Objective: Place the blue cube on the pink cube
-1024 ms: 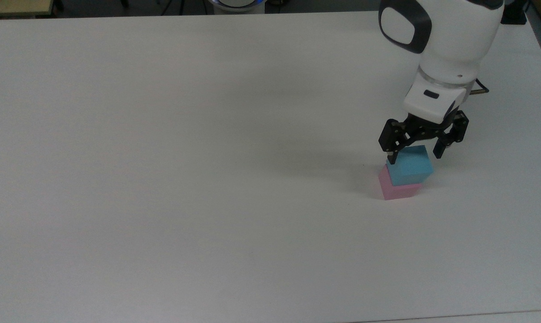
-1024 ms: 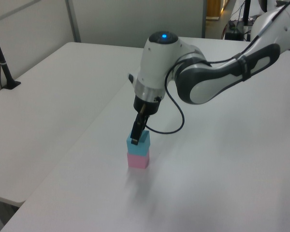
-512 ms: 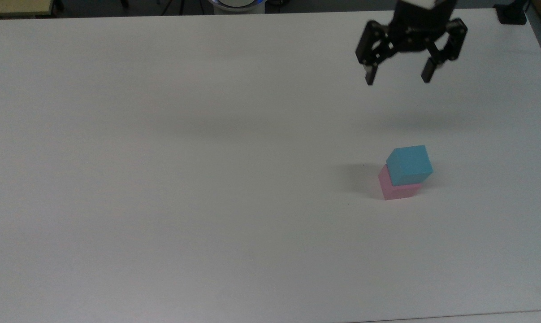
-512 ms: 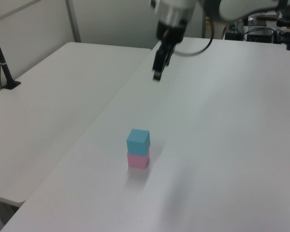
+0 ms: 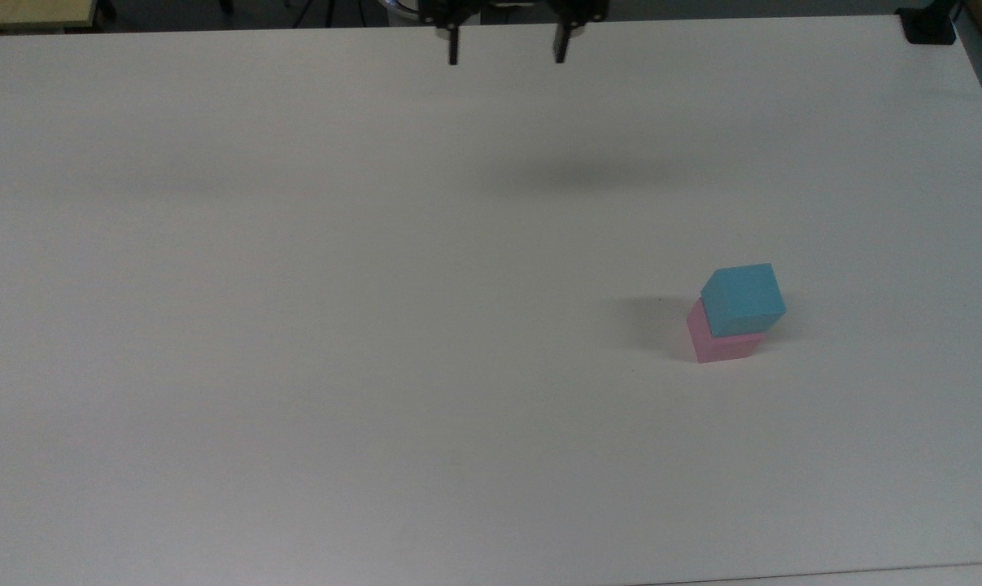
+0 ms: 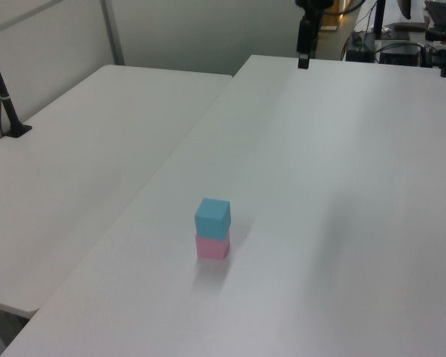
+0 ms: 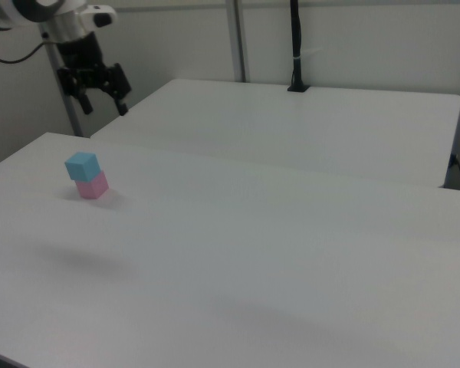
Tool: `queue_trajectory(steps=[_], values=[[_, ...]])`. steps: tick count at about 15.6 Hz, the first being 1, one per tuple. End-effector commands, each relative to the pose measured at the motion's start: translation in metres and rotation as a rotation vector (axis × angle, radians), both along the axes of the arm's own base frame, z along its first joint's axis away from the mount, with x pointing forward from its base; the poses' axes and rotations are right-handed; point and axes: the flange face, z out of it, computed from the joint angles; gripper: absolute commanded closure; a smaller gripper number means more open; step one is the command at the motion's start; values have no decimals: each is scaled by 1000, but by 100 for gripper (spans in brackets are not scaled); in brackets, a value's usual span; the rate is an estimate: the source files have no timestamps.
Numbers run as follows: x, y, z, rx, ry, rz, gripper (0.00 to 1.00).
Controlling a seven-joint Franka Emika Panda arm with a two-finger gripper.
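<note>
Item: blue cube (image 5: pixel 744 299) — small sky-blue block, matte, plain faces, sharp edges; sits on top of the pink cube, well apart from the gripper, below it and toward the top view's right.
Item: pink cube (image 5: pixel 722 345) — pale pink block of like size, matte and plain; rests on the table directly beneath the blue one, equally far from the gripper.
Fit of the stack: the blue block is turned slightly and offset against the pink one in the top view, so a strip of pink shows at the top view's left; in the left view the pair (image 6: pixel 212 217) reads as a near-square column.
Item: gripper (image 5: pixel 507 49) — black two-finger unit, fingers spread wide with nothing between them; raised above the far table edge in the top view, hanging in the air at the right view's upper left (image 7: pixel 101 97).
Item: table (image 5: pixel 295 325) — broad white top, smooth, faintly reflective; a soft shadow lies under the gripper.
Task status: judged complete; blue rests on pink, released and untouched.
Remaining: nothing apparent, beyond the arm parking clear of the stack.
Risk: the small overhang looks stable, though a knock could shift it.
</note>
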Motion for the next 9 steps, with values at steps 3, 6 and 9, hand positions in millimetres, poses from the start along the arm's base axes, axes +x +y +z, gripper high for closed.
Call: queue_trajectory(steps=[3,6,9], values=[[-47,-75,-1,27,81,-22,0],[-42,-101,-5,29,93,-68,0],[-41,-108,-1,25,80,-79,0]])
